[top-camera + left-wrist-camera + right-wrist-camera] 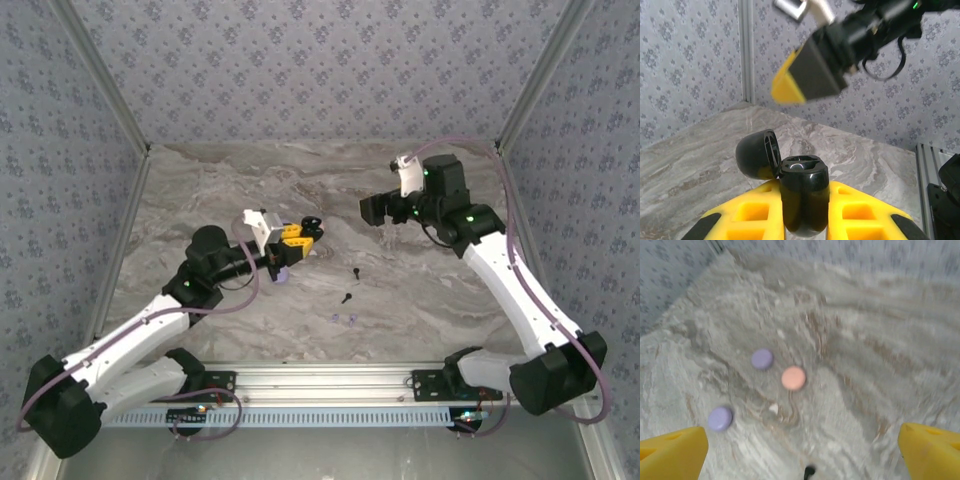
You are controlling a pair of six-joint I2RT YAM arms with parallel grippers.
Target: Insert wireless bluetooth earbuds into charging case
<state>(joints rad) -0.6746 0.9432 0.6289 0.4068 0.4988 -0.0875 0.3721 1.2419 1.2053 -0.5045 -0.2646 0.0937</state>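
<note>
Left end effector (297,238) clamped on the black charging case (802,197), its lid (756,154) flipped open.
The case sits upright between the yellow fingers (860,212), left of centre over the marbled worktop (220,180). The right end effector (383,212) is well apart, toward the far right, with its fingers spread wide. 2 black earbuds (355,272) lie loose on the worktop between the arms, and 2 lilac earbuds (343,319) lie nearer the bases. The blurred right wrist view shows 3 round pieces (793,378) on the worktop: 2 lilac, 1 pink.
</note>
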